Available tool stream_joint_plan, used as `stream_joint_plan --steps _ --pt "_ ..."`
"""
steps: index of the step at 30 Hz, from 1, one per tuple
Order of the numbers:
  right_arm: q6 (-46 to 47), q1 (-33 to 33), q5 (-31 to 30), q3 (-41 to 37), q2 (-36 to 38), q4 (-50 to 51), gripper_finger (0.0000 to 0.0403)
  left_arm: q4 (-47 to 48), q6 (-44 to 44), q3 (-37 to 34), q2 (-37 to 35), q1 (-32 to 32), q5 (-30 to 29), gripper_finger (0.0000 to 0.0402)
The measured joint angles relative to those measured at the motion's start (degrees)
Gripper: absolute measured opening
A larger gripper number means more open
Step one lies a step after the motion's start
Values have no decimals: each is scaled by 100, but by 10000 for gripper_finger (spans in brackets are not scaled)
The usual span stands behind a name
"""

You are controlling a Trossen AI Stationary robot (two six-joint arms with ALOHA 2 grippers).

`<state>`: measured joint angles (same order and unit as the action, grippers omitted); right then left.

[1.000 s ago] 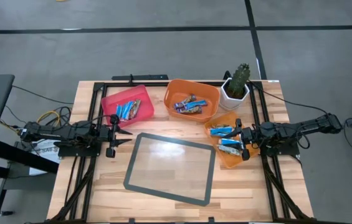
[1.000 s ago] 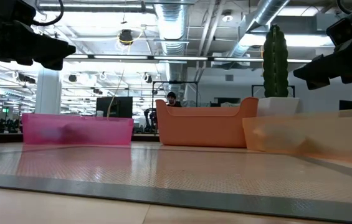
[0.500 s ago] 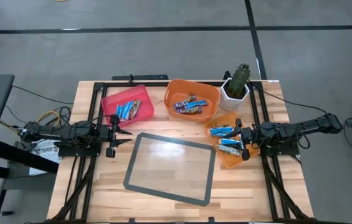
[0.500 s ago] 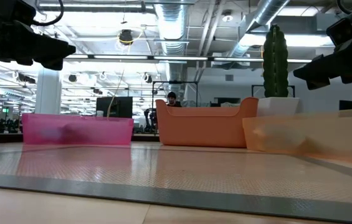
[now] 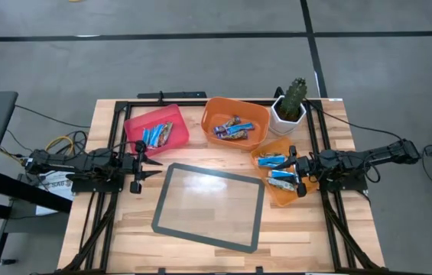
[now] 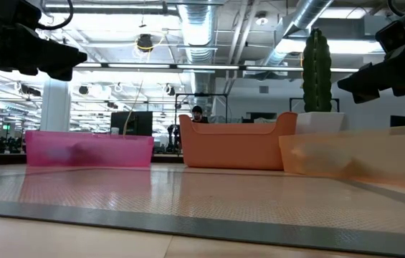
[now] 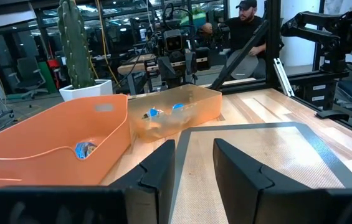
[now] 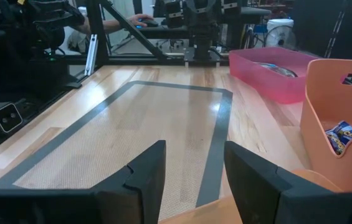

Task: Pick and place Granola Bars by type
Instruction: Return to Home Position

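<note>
High view shows the Granola Bars (image 5: 233,130) already sitting in three bins, with none loose on the worktop (image 5: 124,229). A few lie in the red bin (image 5: 135,122) at the back left. A mixed cluster of blue and darker wrappers lies in the orange bin (image 5: 209,114) at the back centre. Several blue ones rest in a second orange bin (image 5: 283,197) on the right. The bars are likely light, with slick, crinkly foil wrappers and a brittle filling, so a gentle pinch across the narrow width at mid-length looks safest. A grey-bordered mat (image 5: 209,205) lies in front of the bins with nothing on it. The left end effector (image 5: 148,163) hovers at the left edge, just in front of the red bin, fingers moderately apart and holding nothing. The right end effector (image 5: 295,173) hangs over the right-hand orange bin, fingers likewise apart and empty. A cactus (image 5: 295,93) in a white pot stands at the back right corner. Sorting appears unfinished.
</note>
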<state>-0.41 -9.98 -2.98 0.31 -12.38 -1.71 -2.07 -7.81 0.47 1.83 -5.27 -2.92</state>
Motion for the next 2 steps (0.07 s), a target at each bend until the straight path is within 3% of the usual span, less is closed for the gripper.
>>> stream_joint_plan --steps 2 --pt "0 0 0 1 0 2 154 0 0 0 2 -1 0 103"
